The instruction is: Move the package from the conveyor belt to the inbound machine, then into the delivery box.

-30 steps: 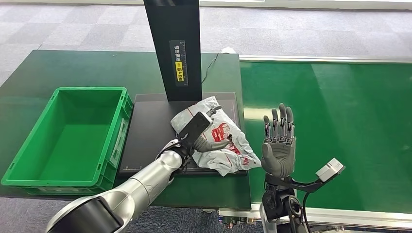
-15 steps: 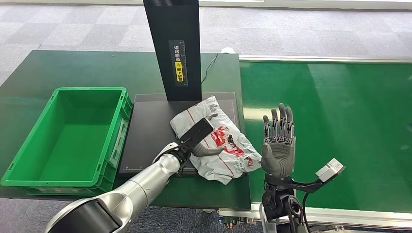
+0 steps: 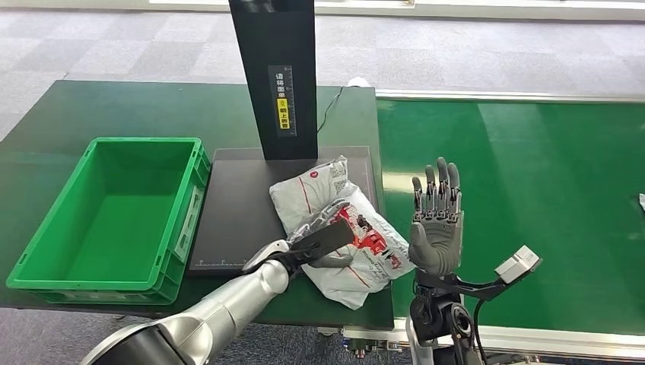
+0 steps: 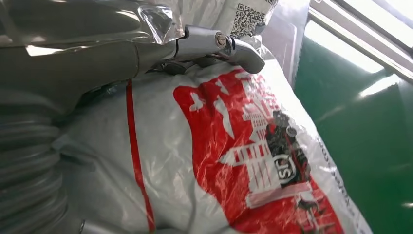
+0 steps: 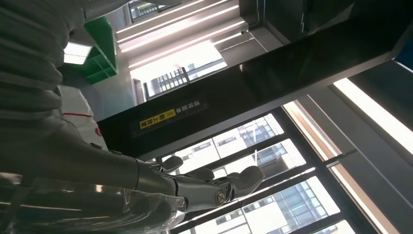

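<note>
The package (image 3: 351, 225), a grey-white plastic mailer with red print, lies on the black plate (image 3: 236, 205) of the inbound machine and overhangs the plate's near right corner. My left hand (image 3: 318, 249) grips its near side, fingers over the top and thumb at the edge. Up close in the left wrist view, the fingers (image 4: 204, 41) press into the crinkled bag (image 4: 234, 161). To the right of the package my right hand (image 3: 436, 222) is raised upright, palm toward me, fingers straight and apart, holding nothing. From behind the wrist, the same hand (image 5: 122, 180) has its fingers extended.
The machine's black column (image 3: 274, 76) rises behind the plate. An empty green delivery box (image 3: 47, 220) stands left of the plate on the dark green table. The green conveyor belt (image 3: 532, 198) stretches to the right. A cable (image 3: 332, 99) runs behind the column.
My left hand has lowered onto the package and its fingers have partly closed. The right hand has stayed raised and still.
</note>
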`<state>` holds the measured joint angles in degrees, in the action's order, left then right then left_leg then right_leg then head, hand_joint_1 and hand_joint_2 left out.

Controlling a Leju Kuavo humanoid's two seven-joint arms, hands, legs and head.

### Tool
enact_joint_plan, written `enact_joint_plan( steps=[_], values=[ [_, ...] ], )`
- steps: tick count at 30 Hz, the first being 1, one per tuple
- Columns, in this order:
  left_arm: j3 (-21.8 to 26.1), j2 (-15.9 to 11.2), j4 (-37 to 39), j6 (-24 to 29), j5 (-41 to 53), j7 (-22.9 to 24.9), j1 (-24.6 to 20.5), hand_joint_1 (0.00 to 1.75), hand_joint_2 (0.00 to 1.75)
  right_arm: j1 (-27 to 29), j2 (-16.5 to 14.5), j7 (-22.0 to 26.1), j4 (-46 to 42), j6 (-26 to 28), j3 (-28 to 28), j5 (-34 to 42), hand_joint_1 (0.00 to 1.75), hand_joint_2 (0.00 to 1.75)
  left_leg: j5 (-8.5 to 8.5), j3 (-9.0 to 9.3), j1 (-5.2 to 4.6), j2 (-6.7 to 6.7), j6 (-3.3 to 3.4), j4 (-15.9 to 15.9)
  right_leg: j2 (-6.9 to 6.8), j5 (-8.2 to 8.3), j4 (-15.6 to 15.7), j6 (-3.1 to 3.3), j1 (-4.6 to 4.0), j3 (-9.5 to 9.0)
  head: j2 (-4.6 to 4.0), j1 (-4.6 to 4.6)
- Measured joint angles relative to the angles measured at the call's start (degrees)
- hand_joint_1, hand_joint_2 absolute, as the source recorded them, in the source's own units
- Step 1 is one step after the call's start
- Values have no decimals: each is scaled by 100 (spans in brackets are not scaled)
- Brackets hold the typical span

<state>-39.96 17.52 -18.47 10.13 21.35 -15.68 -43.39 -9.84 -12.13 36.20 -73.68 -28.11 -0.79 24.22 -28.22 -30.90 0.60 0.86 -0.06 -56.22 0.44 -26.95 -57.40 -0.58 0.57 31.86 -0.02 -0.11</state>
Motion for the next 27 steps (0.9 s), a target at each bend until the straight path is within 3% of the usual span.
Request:
enact_joint_plan(
  steps=[1,4,17,23,27],
  values=[
    [-27,12,-1,4,47,9,18,160,175,-23,0,1,7,0,-4,2,0,175,0,6,0,5,0,0,-5,-2,1,-1,0,-7,0,1],
    [-63,45,-2,8,114,12,55,172,175,-78,0,1,29,0,-14,2,0,175,-1,20,-1,16,1,1,-20,-4,2,-1,1,-28,0,0],
    [3,148,-2,-33,220,-158,100,175,175,-184,0,20,154,0,-32,-54,0,175,1,54,-2,43,1,0,-43,-6,2,-1,1,-68,0,1],
    [516,150,-23,-74,-465,-1094,253,175,175,-191,0,42,229,10,-69,-74,0,175,3,43,-1,37,0,-1,-40,-4,2,-1,1,-50,0,0],
    [1126,112,-187,-295,-1077,-1886,353,175,175,-176,0,50,249,68,-67,-75,0,175,8,11,-1,20,-1,-1,-32,0,0,0,0,-11,0,0]
  ],
)
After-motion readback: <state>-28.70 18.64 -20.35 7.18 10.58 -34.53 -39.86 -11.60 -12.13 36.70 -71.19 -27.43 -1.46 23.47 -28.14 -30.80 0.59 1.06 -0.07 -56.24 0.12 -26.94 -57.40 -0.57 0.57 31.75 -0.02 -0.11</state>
